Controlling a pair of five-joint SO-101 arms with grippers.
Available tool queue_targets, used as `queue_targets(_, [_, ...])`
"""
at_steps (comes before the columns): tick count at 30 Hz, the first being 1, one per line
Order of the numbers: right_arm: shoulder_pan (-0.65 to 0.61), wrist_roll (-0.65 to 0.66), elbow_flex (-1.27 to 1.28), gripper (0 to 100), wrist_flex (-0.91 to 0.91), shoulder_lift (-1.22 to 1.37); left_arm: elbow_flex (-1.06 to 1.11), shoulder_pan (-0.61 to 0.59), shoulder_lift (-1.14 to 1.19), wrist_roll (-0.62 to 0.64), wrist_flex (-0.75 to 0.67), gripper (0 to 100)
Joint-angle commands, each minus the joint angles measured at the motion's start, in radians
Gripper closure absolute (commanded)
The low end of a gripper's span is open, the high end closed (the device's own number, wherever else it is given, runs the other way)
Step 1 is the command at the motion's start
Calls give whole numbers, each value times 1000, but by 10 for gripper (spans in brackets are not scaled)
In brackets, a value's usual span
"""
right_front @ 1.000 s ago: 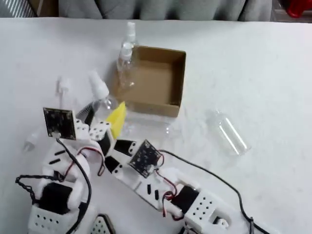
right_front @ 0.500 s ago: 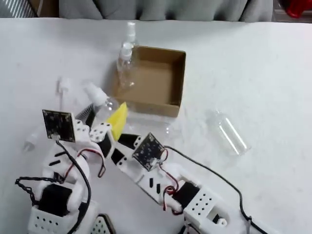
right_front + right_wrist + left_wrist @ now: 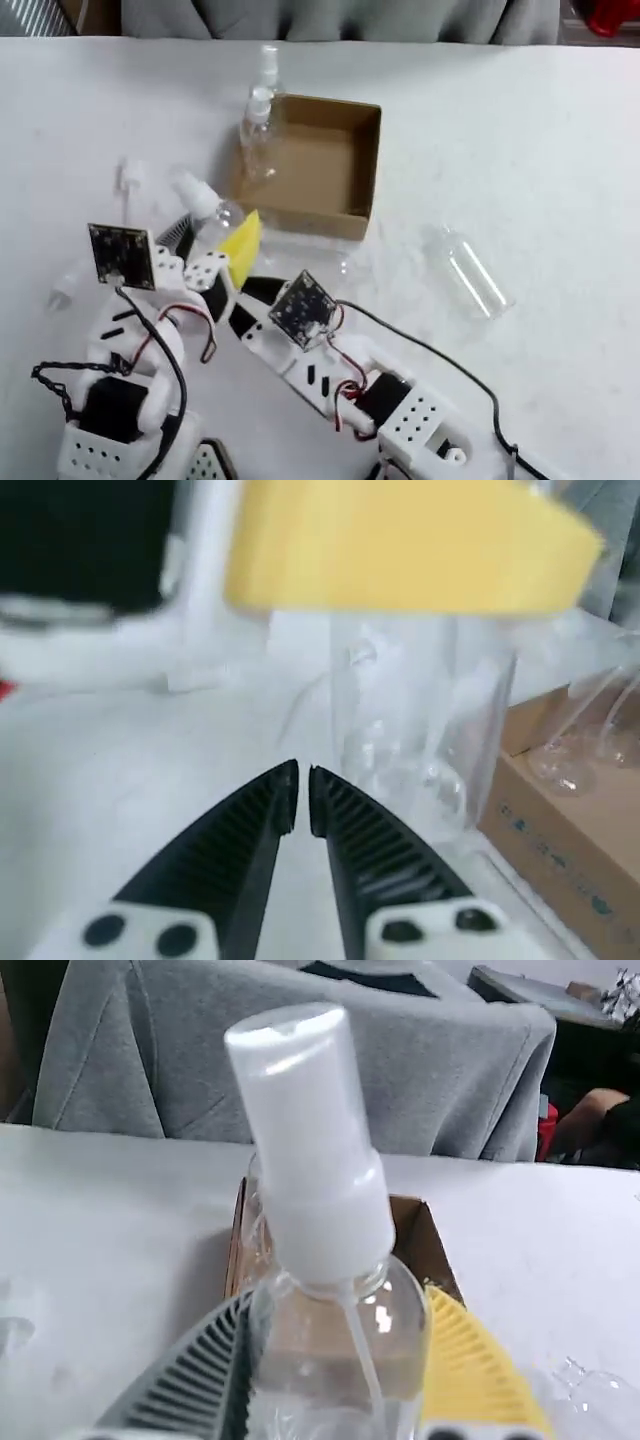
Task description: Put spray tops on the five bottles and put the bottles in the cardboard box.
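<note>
High view takes in the white table (image 3: 560, 130), with the open cardboard box (image 3: 345, 205) just beyond the left gripper (image 3: 212, 232), near enough that a finished bottle needs only a short carry. Two capped bottles (image 3: 258, 135) stand at the box's far left corner (whether both are inside the wall I cannot tell).

The left arm is folded low. Its gripper pinches a clear bottle (image 3: 330, 1340) by the body between a grey finger and a yellow one, neck tilted away from the box. I judge it is held by the body to leave the neck free. A spray top (image 3: 310, 1150) sits on that neck, its dip tube running down inside.

The right arm stretches low across the table. The right gripper (image 3: 302, 790) has its black fingers pressed together on nothing, tips just under the yellow finger and beside the held bottle, likely ready to seat the top.

A bare bottle (image 3: 472, 272) lies well apart from both grippers. A loose spray top (image 3: 128, 180) lies near the left gripper's outer side.
</note>
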Motion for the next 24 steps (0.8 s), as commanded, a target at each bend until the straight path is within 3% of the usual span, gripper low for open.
queue_targets(1, [-16,60,-20,984,44,4,0,-41,-10,-2,-127,980])
queue_targets(5, [-16,69,-18,984,51,4,12,-88,-10,-5,-193,980])
queue_targets(11, [-12,72,-15,984,56,12,40,-87,-10,-126,-290,980])
queue_targets(17, [-12,72,-14,984,56,12,32,-87,4,-129,-358,980])
queue_targets(24, [-12,72,-14,984,56,10,-129,-88,283,-129,-393,980])
